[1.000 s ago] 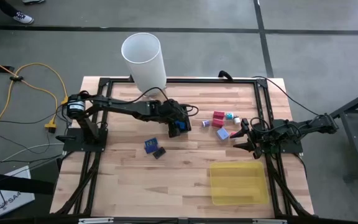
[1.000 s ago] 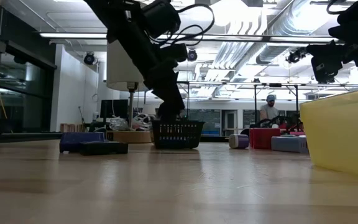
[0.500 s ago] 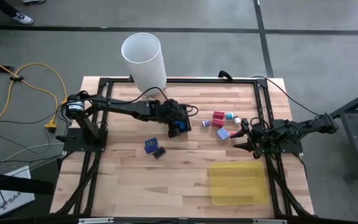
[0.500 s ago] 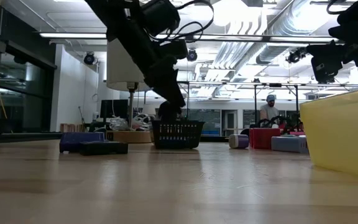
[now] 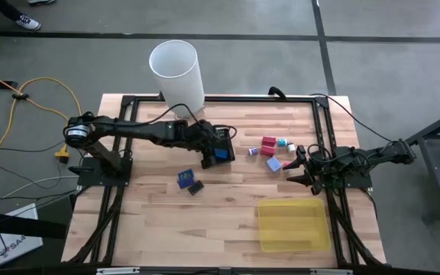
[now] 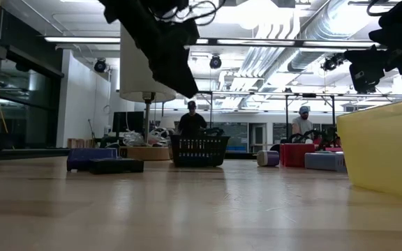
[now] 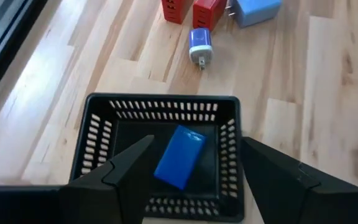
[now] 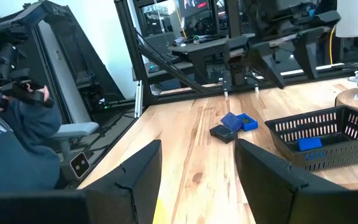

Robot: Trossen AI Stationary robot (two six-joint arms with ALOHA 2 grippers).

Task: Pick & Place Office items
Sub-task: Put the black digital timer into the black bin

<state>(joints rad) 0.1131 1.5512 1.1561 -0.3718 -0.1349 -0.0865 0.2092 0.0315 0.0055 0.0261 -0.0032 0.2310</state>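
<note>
While the left claw (image 7: 191, 171) hangs above the black mesh basket (image 5: 221, 145) with its fingers spread and nothing between them, a smooth blue rectangular block (image 7: 179, 156) lies tilted on the basket's floor. Beyond the basket, away from the left arm, a cluster of small pieces sits on the bench (image 5: 159, 221): two red blocks (image 7: 194, 10), a pale blue block (image 7: 253, 9) with a plug end, and a little blue-and-white plug piece (image 7: 200, 45) nearest the basket. On the basket's other side, toward the bench's front edge, a dark blue square (image 5: 184, 177) and a black piece (image 5: 195, 187) lie touching each other. The right claw (image 5: 295, 164) waits just past the cluster from the basket, jaws parted and holding nothing. A flat yellow tray (image 5: 292, 224) lies well apart from the basket near the front edge.
</note>
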